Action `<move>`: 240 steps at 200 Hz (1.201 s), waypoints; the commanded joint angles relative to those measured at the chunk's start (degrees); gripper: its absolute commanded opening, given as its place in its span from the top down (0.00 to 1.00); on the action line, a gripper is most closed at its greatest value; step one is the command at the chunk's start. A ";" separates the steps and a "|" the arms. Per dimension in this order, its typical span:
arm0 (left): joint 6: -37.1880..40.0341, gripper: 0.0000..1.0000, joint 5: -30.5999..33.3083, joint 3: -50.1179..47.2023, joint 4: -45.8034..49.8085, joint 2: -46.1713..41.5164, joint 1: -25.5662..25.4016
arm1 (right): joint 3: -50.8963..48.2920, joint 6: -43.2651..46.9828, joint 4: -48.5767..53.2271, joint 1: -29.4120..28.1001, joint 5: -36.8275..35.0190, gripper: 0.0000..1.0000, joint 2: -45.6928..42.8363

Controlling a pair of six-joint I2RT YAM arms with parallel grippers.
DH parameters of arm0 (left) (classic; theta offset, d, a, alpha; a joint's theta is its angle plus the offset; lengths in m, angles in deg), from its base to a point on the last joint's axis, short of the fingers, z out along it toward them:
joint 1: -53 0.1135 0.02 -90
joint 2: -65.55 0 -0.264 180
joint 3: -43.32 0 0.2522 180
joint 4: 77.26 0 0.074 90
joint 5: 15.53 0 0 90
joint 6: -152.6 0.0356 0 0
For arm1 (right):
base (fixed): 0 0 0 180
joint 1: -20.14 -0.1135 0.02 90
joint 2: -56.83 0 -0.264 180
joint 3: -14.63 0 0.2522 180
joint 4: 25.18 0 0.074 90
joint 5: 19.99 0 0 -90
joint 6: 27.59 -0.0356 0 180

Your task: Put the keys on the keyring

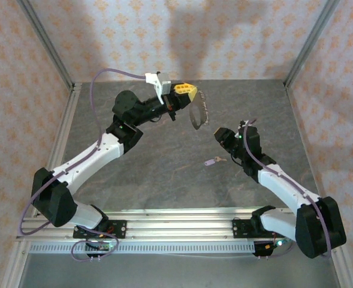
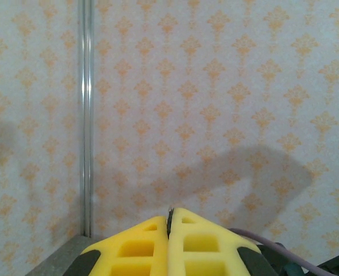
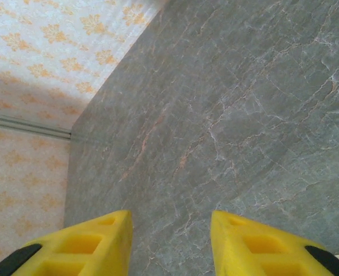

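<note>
We log the key [image 1: 211, 161] crosswise, nearward of the empty, part-open right gripper [image 3: 169, 223]; left gripper [image 1: 189, 90] pinches the keyring [image 1: 198, 111] aloft.

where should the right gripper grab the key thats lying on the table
Probably by the lilac plastic tag, coming straight down from above. The key lies flat on the table, so a side approach would find little to pinch. The tag looks like its broadest part, so the open right gripper could close across the tag's edges. The short blade is too small to judge.
</note>
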 commanded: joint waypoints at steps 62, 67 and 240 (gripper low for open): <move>5.91 1.00 -1.31 1.44 0.97 -3.16 -0.76 | -0.23 -0.03 -0.18 0.22 0.45 0.60 1.34; 5.91 1.00 -1.17 1.30 0.93 -3.19 -0.80 | -0.19 -0.02 -0.01 0.27 0.49 0.60 1.40; -7.13 1.00 24.64 -18.68 -3.44 -11.15 -0.84 | 12.58 6.15 36.89 -5.69 -14.83 0.68 10.01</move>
